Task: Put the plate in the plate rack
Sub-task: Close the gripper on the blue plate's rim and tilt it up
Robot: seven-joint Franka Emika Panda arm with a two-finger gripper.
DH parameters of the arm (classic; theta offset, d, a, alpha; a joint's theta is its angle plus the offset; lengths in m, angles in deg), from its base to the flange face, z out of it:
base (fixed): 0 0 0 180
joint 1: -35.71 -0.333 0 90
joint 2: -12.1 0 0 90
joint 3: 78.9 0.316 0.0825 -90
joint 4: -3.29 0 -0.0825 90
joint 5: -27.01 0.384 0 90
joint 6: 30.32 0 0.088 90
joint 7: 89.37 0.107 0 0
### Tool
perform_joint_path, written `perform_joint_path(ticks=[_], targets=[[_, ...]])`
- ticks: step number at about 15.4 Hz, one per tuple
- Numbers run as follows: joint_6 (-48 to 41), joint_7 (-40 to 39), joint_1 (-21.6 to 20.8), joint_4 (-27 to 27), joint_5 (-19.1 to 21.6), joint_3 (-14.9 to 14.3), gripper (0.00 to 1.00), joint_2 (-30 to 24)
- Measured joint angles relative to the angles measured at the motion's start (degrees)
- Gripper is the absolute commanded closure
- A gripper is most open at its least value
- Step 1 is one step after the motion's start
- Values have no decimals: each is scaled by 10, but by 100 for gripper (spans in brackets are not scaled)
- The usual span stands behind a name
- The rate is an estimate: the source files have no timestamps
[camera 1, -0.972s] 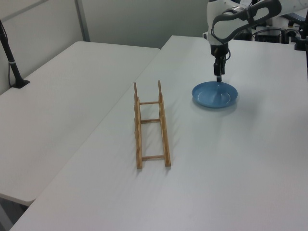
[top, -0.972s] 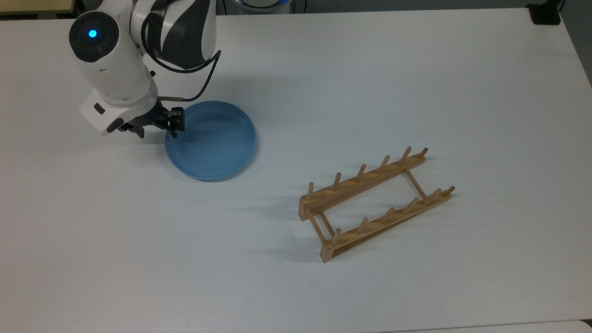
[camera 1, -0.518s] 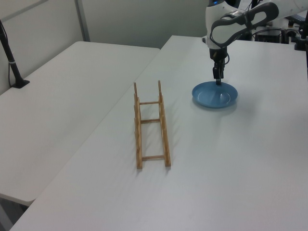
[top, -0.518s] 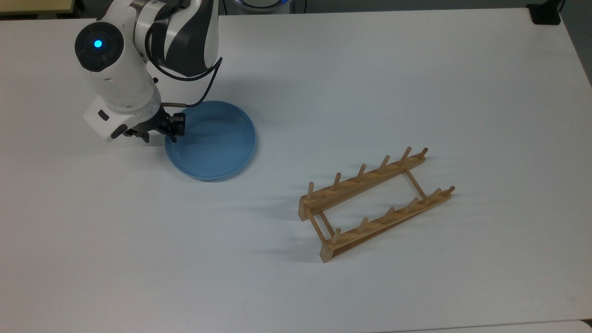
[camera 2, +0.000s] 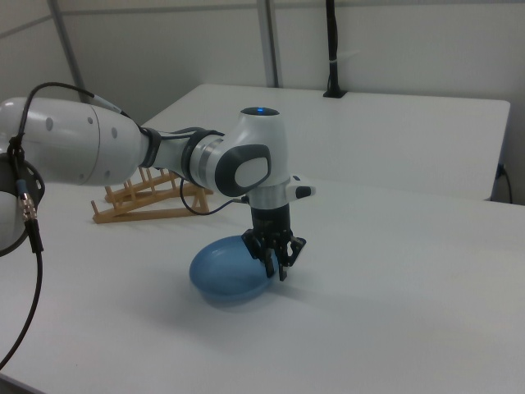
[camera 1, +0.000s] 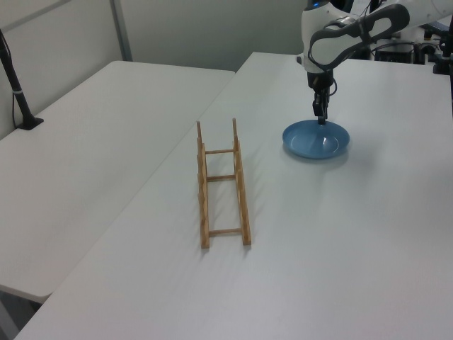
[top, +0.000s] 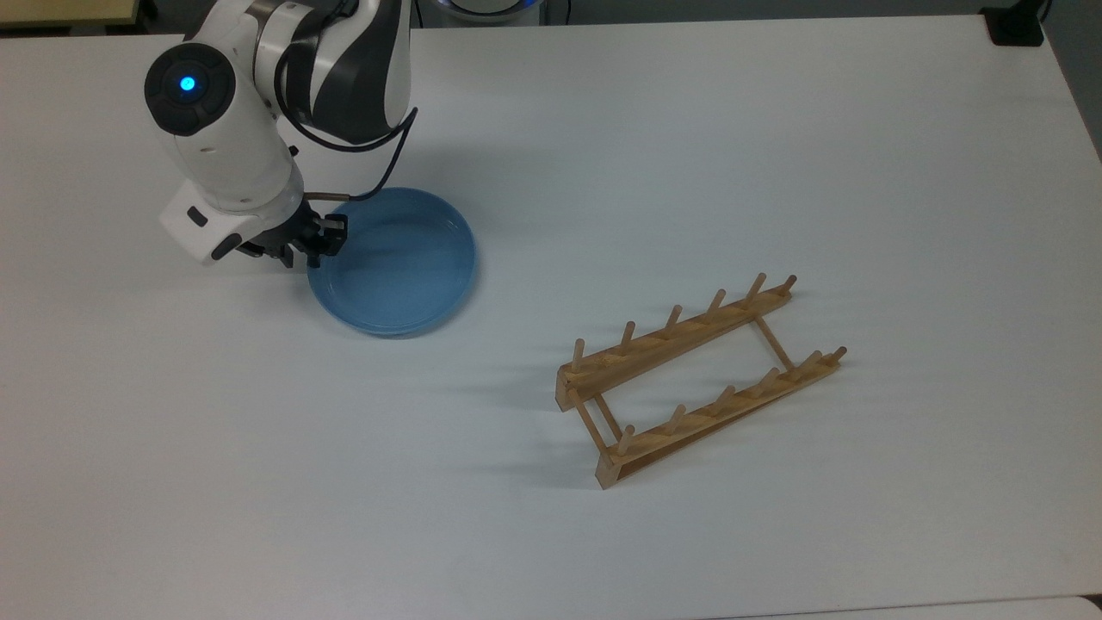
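Note:
The light-blue plate lies flat on the white table, at the top view's left. My gripper points down at the plate's rim on the top view's left side. It is open, with one finger over the plate's inside and the other outside the rim. The wooden plate rack stands with nothing in it to the top view's lower right, well apart from the plate.
A second white table adjoins along the left view's left, with a black clamped post on it. A black object sits at the top view's top right corner.
My gripper has come down closer to the plate's rim. The plate and the rack have not moved.

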Motion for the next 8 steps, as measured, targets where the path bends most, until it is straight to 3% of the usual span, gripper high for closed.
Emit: perform_joint_path(ticks=[2,5,8], targets=[[0,0,0,0,0,0,79,0],[0,0,-1,0,0,0,92,0],[0,0,-2,0,0,0,95,0]])
